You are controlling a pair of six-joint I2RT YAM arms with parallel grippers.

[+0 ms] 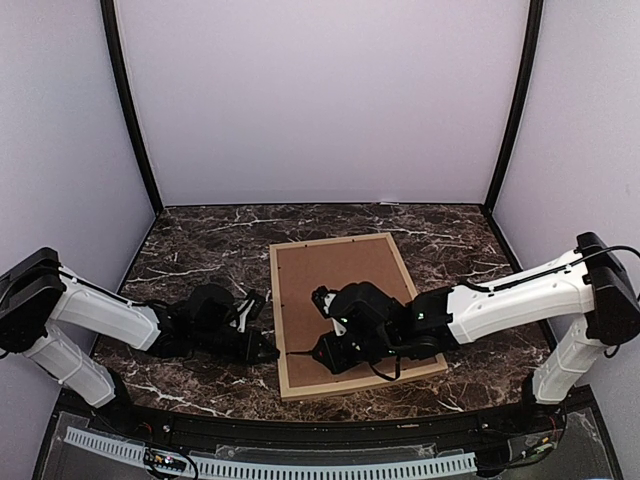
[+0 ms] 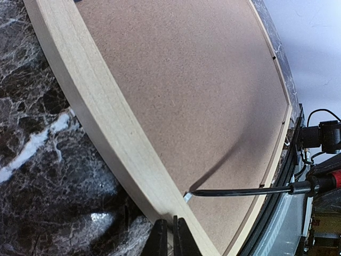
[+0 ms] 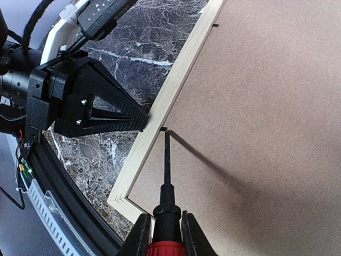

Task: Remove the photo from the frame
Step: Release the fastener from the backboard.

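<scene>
Screwdriver [image 3: 167, 181]: its tip sat at a small clip [image 2: 187, 196] on the inside edge of the frame [image 3: 177, 80].
Right gripper [image 3: 164, 237]: squeezed tight on the screwdriver.
Left gripper [image 2: 171, 240]: fingers together, tip touching the frame's outside edge.
Frame: lay back up on the marble table [image 1: 200, 250].
Inside it: a brown backing board [image 1: 340, 290].
Photo: hidden.

Lab booth: plain walls [image 1: 320, 100], marble tabletop [image 1: 190, 245]

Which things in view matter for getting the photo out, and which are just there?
Job: frame, backing board, clip, screwdriver in right tool, shut left tool at frame edge.
Just there: table, walls.
</scene>
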